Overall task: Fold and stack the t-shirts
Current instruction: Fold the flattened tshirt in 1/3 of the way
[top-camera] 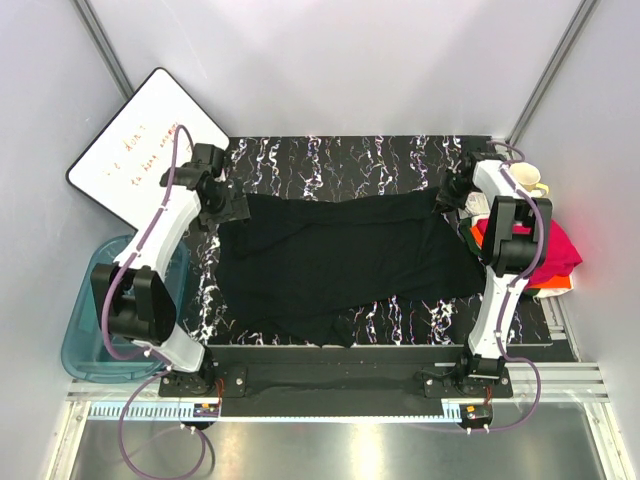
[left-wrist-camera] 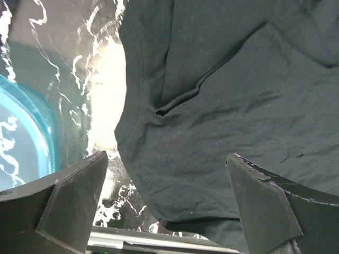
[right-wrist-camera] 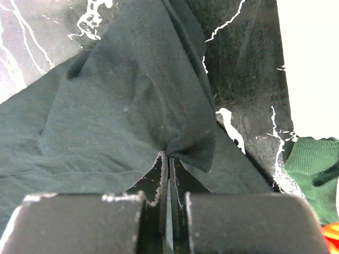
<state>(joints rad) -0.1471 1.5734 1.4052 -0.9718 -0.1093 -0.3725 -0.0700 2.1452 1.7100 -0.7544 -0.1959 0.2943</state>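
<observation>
The black t-shirt (top-camera: 340, 260) lies spread and creased across the marble table; it also fills the left wrist view (left-wrist-camera: 222, 106) and the right wrist view (right-wrist-camera: 116, 111). My left gripper (top-camera: 232, 207) is open at the shirt's far left corner, its fingers (left-wrist-camera: 69, 201) wide apart over the cloth edge. My right gripper (top-camera: 450, 197) is shut on the shirt's far right corner, with cloth bunched at the fingertips (right-wrist-camera: 169, 156). The magenta-pink t-shirt (top-camera: 545, 250) lies at the right edge, with an orange piece (top-camera: 552, 284) beside it.
A white board (top-camera: 140, 150) leans at the far left. A blue bin (top-camera: 95, 330) stands left of the table. A cream mug (top-camera: 528, 180) sits at the far right. Green cloth (right-wrist-camera: 312, 169) shows at the right of the right wrist view.
</observation>
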